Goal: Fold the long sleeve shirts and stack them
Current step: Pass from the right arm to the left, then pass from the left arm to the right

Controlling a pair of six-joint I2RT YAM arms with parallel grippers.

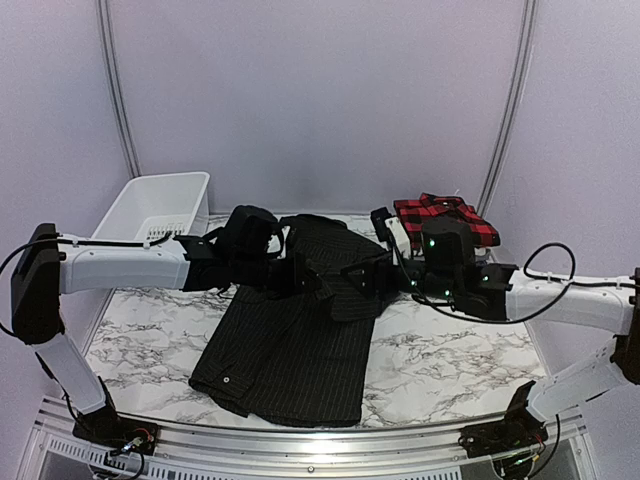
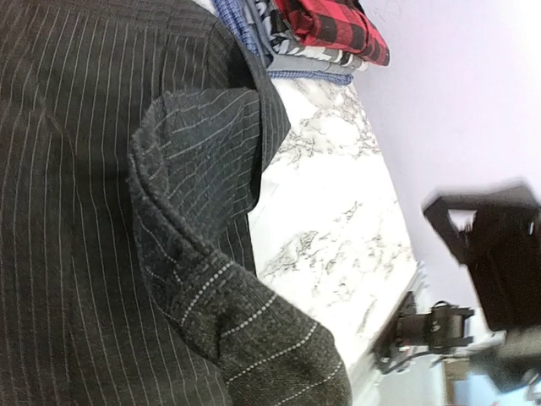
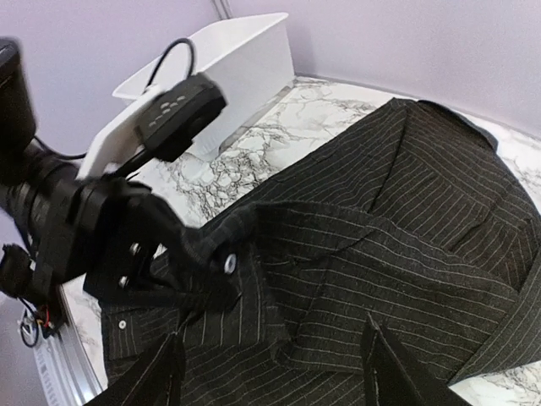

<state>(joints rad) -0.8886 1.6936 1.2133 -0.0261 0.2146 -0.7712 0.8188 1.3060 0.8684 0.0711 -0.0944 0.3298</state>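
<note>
Pinstripe shirt (image 1: 285, 360) sits spread mid-table, apart from the folded stack (image 1: 445, 215) back right; I have the left gripper (image 3: 193, 252) clamped on its buttoned cuff (image 3: 230, 264), presumably to pull the sleeve inward, while the right gripper (image 3: 270, 359) hangs over it, jaws apart and empty.

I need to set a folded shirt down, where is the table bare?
Bare marble lies front right, between the black pinstriped shirt and the table's edge; a narrower strip sits left of it, before the white bin. Crowded: the plaid stack back right.
</note>
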